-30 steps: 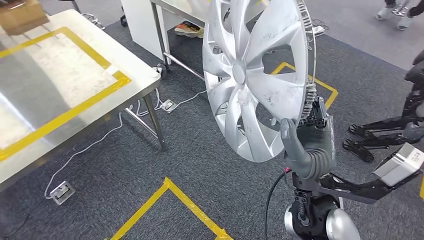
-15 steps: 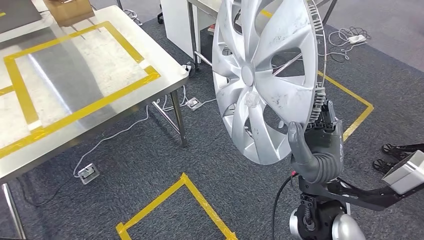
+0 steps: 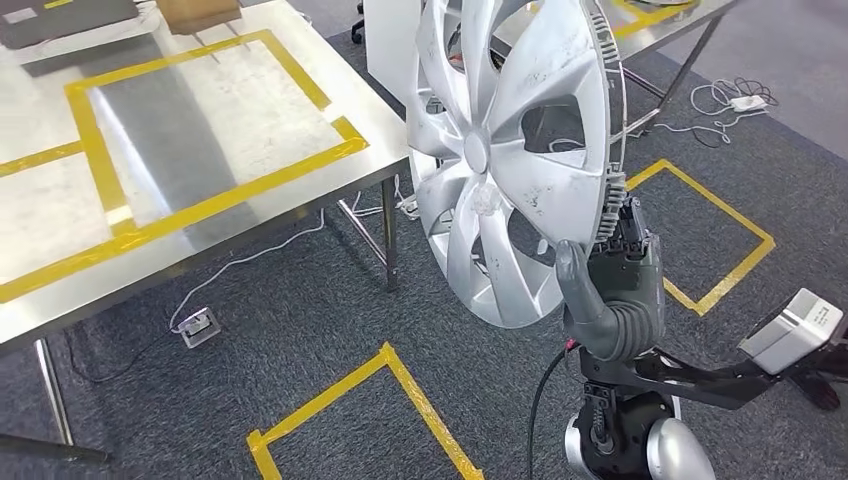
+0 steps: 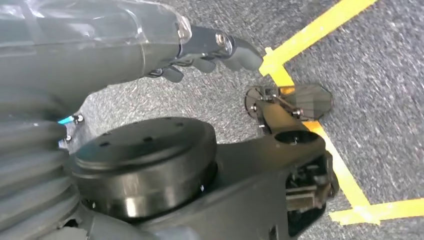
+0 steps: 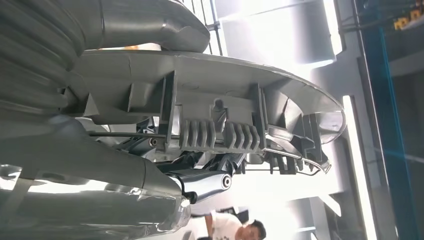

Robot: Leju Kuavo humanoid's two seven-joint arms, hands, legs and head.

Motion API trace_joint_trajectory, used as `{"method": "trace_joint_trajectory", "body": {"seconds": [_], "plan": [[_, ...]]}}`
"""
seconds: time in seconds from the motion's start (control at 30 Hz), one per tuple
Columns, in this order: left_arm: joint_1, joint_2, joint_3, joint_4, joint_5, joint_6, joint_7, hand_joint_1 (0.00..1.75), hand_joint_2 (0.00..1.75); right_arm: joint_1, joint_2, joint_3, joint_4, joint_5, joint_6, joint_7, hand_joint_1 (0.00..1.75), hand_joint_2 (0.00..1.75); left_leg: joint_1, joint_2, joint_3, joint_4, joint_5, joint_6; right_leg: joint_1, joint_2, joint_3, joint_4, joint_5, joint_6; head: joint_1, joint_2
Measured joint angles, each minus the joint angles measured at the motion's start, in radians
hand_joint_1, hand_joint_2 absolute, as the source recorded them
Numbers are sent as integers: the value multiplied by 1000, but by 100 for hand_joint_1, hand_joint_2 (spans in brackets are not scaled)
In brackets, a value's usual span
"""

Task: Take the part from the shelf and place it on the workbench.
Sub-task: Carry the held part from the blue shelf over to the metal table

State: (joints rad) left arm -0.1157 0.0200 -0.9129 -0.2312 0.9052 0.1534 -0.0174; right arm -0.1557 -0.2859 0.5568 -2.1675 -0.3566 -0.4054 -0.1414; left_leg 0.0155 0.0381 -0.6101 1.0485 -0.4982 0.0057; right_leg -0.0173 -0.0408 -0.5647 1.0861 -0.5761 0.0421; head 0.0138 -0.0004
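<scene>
- Right hand grips the silver hubcap at its lower rim: grey thumb pressed on the front face, darker fingers behind the edge.
- Right wrist view: fingers closed against the ribbed back of the hubcap, beside its wire ring.
- Hubcap stands nearly upright above the right hand, spoked face toward the camera, rim rising out of the top of the head view.
- Right forearm points up, wrist below the cap's rim.
- Hubcap hangs over grey carpet, just beside the corner of the steel workbench, not on it. Yellow tape outlines a rectangle on the bench top.
- Left hand hangs over the carpet near a yellow floor line, fingers loosely curled, holding nothing.
</scene>
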Motion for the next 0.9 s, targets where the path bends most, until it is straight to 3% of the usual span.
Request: {"method": "trace_joint_trajectory", "body": {"seconds": [0.07, 0.1, 0.13, 0.17, 0.27, 0.33, 0.4, 0.47, 0.53, 0.6, 0.63, 0.67, 0.7, 0.77, 0.83, 0.9], "plan": [[0, 1, 0, 0, 0, 0, 0, 0, 175, 2, 0, 0, 0, 0, 0, -1, 175, 175, -3, -21, -2, 0, 2, 7, 0, 28, -56, 135, -68, 1, 14, 0], [0, 1, 0, 0, 0, 0, 0, 0, 175, 3, 0, 0, 0, -1, 0, -1, 175, 175, -6, -33, -3, 0, 3, 9, 1, 32, -82, 191, -86, -1, 20, 0], [0, 1, 0, 0, 0, 0, 0, 0, 175, 5, 0, 0, 0, -1, 0, -1, 175, 175, -9, -45, -2, 1, 4, 11, 2, 34, -95, 215, -84, -5, 25, 0], [0, 1, 0, 0, 0, 0, 1, 0, 175, 6, 0, 0, 0, -2, 0, -2, 175, 175, -12, -59, -2, 1, 4, 12, 4, 37, -91, 200, -61, -11, 30, 0], [-1, 0, 0, 0, 0, 0, 3, 0, 175, 6, 0, 0, 0, -2, 0, -4, 175, 175, -17, -95, 1, 0, 7, 12, 13, 70, -15, 17, 43, -44, 39, 0], [-1, -1, 0, 0, 0, 0, 5, 0, 175, 6, 0, 0, 0, -3, 0, -5, 175, 175, -14, -113, -4, 0, 12, 6, 19, 86, 12, -46, 62, -57, 38, 0], [0, -1, 0, 0, 0, 0, 7, 0, 175, 5, 0, 0, 0, -4, 0, -6, 175, 175, -11, -123, -12, -3, 18, -6, 20, 75, 18, -65, 64, -59, 42, 0], [1, 1, 0, 1, 0, 0, 8, 0, 175, 6, 1, 0, 0, -4, 0, -8, 175, 175, -14, -87, -25, 12, 1, -17, 17, 58, 26, -92, 74, -60, 40, 0], [0, 2, 0, 1, 0, 0, 8, 0, 175, 8, 3, -1, 0, -4, 0, -10, 175, 175, -14, -41, -63, 95, -56, -27, 14, 41, 30, -107, 82, -60, 27, 0], [0, 2, 0, 1, 0, 0, 8, 0, 175, 12, 4, -1, 0, -4, 0, -13, 175, 175, -6, -35, -113, 210, -109, -37, 13, 23, 28, -106, 82, -60, 12, 0], [1, 3, 0, 1, 0, 0, 8, 0, 175, 14, 4, 0, 1, -4, 0, -13, 175, 175, -3, -35, -124, 237, -112, -42, 12, 13, 28, -104, 81, -59, 7, 0], [1, 4, 0, 1, 0, 0, 8, 0, 175, 15, 4, 0, 1, -5, 0, -13, 175, 175, 0, -33, -115, 226, -96, -47, 10, 4, 28, -101, 79, -56, 1, 0], [1, 5, 0, 1, 0, 0, 8, 0, 175, 15, 4, 0, 1, -5, 0, -13, 175, 175, 2, -26, -89, 181, -67, -51, 8, -4, 28, -96, 76, -51, -4, 0], [0, 6, 0, 1, 0, -1, 8, 0, 175, 15, 6, 0, 1, -6, 0, -14, 175, 175, 2, 14, -22, 60, -18, -53, 8, -17, 27, -82, 65, -37, -14, 0], [0, 6, 0, 1, 0, -2, 8, 0, 175, 14, 6, 0, 1, -6, 0, -15, 175, 175, -3, 40, 5, 6, -10, -37, 12, -26, 25, -71, 58, -25, -17, 0], [0, 6, 0, 1, 0, -2, 8, 0, 175, 14, 6, -1, 1, -7, 0, -15, 175, 175, -6, 27, 2, 5, -8, -15, 12, -37, 25, -70, 57, -18, -13, 0]]}}
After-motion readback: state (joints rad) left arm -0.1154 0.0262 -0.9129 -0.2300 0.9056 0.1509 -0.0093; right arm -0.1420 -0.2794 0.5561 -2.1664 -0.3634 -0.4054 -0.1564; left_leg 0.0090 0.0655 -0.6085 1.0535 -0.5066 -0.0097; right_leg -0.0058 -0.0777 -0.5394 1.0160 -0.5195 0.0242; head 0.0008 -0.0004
